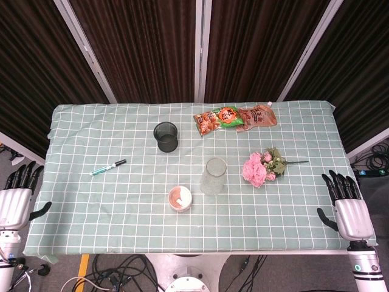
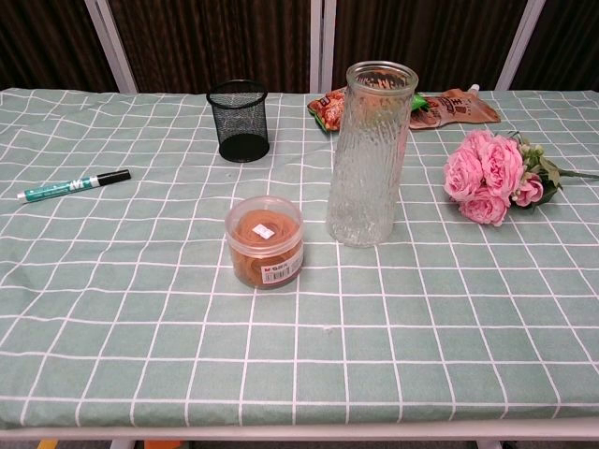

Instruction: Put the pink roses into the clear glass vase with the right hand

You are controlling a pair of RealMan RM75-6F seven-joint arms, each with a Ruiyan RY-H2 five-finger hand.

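Observation:
The pink roses (image 1: 260,167) lie on the checked tablecloth right of centre, stem pointing right; in the chest view the pink roses (image 2: 491,176) rest flat at the right. The clear glass vase (image 1: 213,176) stands upright and empty just left of them, and the vase (image 2: 369,154) is tall and ribbed in the chest view. My right hand (image 1: 347,205) hangs at the table's right front edge, fingers apart, holding nothing, well clear of the roses. My left hand (image 1: 17,196) sits off the left edge, fingers apart and empty. Neither hand shows in the chest view.
A black mesh pen cup (image 1: 165,136) stands behind the vase. A small round tub (image 1: 180,198) of rubber bands sits in front of it. A green marker (image 1: 108,167) lies at the left. Snack packets (image 1: 234,118) lie at the back.

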